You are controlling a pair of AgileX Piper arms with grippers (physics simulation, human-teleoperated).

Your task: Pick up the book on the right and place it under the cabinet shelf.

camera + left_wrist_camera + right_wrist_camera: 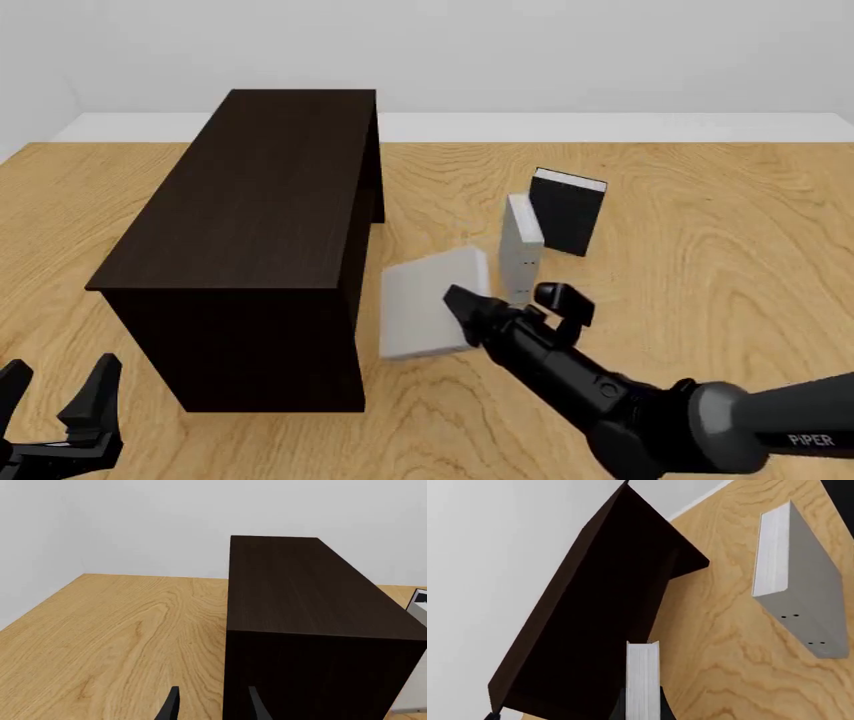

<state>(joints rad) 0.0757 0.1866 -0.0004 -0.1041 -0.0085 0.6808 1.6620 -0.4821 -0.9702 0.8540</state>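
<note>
The book (424,300), light grey with white page edges, is tilted just off the table beside the open side of the dark cabinet shelf (254,200). My right gripper (467,305) is shut on its near edge. In the right wrist view the book's pages (642,675) stand between the fingers of the right gripper (642,707), with the cabinet shelf (607,580) just beyond. My left gripper (56,395) is open and empty at the cabinet's near left corner. The left wrist view shows the left gripper (213,707) close to the cabinet shelf's end wall (300,670).
A second grey book (522,245) stands upright right of the held one; it also shows as a grey book (800,595) in the right wrist view. A black book (569,212) stands behind it. The wooden table (721,250) ends at a white wall behind.
</note>
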